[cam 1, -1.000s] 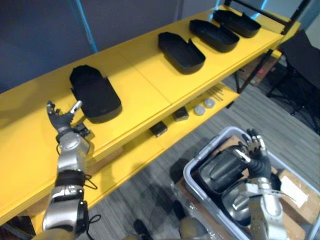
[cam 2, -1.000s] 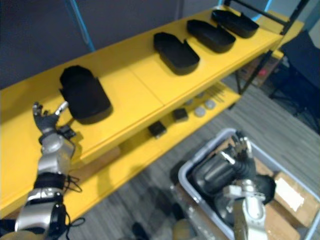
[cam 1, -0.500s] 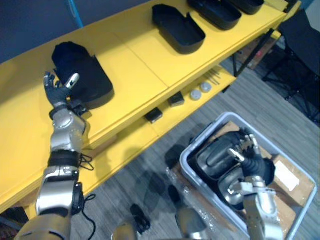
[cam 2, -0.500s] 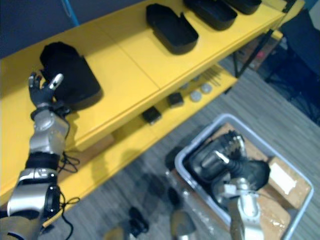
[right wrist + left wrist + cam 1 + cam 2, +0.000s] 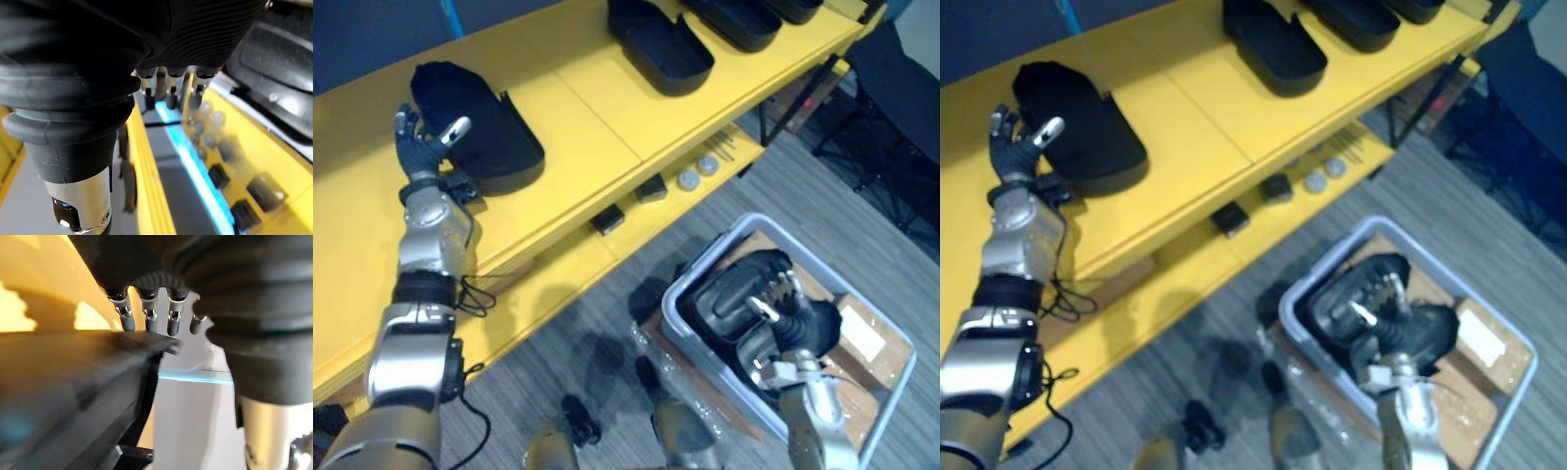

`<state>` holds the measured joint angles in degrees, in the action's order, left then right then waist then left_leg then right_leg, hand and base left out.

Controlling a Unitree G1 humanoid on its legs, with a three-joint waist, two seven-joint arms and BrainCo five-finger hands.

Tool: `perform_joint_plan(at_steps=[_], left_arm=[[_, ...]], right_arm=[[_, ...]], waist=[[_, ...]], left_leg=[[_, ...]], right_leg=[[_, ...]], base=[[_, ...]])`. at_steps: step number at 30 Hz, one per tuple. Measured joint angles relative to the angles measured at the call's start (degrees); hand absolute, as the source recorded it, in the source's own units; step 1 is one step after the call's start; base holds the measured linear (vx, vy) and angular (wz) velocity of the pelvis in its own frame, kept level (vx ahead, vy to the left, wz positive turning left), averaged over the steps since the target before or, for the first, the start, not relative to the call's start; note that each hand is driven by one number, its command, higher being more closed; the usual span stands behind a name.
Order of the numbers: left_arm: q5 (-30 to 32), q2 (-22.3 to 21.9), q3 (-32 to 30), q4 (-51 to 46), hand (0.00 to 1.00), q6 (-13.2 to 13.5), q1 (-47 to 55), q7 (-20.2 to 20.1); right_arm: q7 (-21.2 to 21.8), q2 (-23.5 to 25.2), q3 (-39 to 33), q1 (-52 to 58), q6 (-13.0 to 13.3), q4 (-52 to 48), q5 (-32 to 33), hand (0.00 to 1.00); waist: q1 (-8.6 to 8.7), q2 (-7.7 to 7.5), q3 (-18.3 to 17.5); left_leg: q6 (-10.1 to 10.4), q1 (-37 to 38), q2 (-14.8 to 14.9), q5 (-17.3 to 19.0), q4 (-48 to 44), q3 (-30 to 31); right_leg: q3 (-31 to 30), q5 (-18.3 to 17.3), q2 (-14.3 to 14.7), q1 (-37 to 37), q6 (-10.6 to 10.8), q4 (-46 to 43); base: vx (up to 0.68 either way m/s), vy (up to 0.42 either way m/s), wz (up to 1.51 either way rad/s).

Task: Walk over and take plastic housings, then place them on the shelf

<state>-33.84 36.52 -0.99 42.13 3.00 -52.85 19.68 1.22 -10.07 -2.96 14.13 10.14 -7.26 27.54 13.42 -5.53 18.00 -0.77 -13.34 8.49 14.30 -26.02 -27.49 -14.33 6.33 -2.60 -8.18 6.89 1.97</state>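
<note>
A black plastic housing (image 5: pixel 480 127) lies on the top board of the yellow shelf (image 5: pixel 578 127). My left hand (image 5: pixel 419 149) is open at the housing's left end, its thumb against the housing's edge; in the left wrist view the straight fingers (image 5: pixel 149 316) reach past the dark housing (image 5: pixel 68 382). Lower right, my right hand (image 5: pixel 790 318) hangs open just above black housings (image 5: pixel 729 294) stacked in a grey bin (image 5: pixel 705 257). Whether it touches them I cannot tell.
Three more black housings (image 5: pixel 661 44) (image 5: pixel 734 20) lie further along the top board. The lower board carries small black blocks (image 5: pixel 607 220) and silver discs (image 5: pixel 688 179). A cardboard sheet (image 5: pixel 862 338) lies in the bin's right side. A dark chair (image 5: pixel 901 108) stands at the right.
The camera has shifted, so the shelf sits higher in view. My left hand has come closer to the housing's end. The right hand has sunk closer to the housings in the bin.
</note>
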Motion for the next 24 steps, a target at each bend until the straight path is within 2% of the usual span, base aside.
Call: perform_joint_plan(at_steps=[7, 13, 18, 24], left_arm=[[-2.3, 0.7, 0.1, 0.1, 0.00, -0.5, -1.1, 2.1], [-3.9, 1.4, 2.0, 0.2, 0.00, -0.6, -3.8, 4.0], [-4.5, 1.4, 2.3, 0.2, 0.00, -0.7, -4.1, 5.3], [-6.3, 1.4, 2.3, 2.0, 0.00, -1.0, -6.0, 8.3]], right_arm=[[-0.1, 0.0, 1.4, 0.8, 0.0, 1.4, 1.0, 0.00], [-1.8, 0.0, 3.8, 0.8, 0.1, 1.4, 1.0, 0.00], [-2.8, 0.0, 4.8, 1.0, 0.2, 1.5, 1.1, 0.00], [-4.4, 0.1, 4.9, 1.0, 1.8, 1.7, 1.0, 0.00]], waist=[[0.10, -0.06, 0.0], [-0.04, -1.30, 1.6], [0.12, -1.38, 1.6], [0.11, -1.43, 1.6]], left_leg=[[0.1, -0.1, 0.3, 0.1, -0.2, 0.0], [0.1, -0.2, 0.5, 0.1, -0.6, 0.1], [0.2, -0.3, 0.8, 0.2, -0.7, 0.1], [0.4, -0.4, 1.4, 0.4, -1.4, 0.2]], right_leg=[[-0.1, 0.3, 0.3, 0.1, -0.2, 0.6], [-0.1, 0.4, 0.5, 0.2, -0.4, 0.6], [-0.1, 0.6, 0.7, 0.2, -0.3, 0.6], [-0.1, 0.6, 0.8, 0.2, -0.4, 0.6]], base=[[0.00, -0.003, -0.02], [0.00, 0.000, 0.00], [0.00, 0.000, 0.00], [0.00, 0.000, 0.00]])
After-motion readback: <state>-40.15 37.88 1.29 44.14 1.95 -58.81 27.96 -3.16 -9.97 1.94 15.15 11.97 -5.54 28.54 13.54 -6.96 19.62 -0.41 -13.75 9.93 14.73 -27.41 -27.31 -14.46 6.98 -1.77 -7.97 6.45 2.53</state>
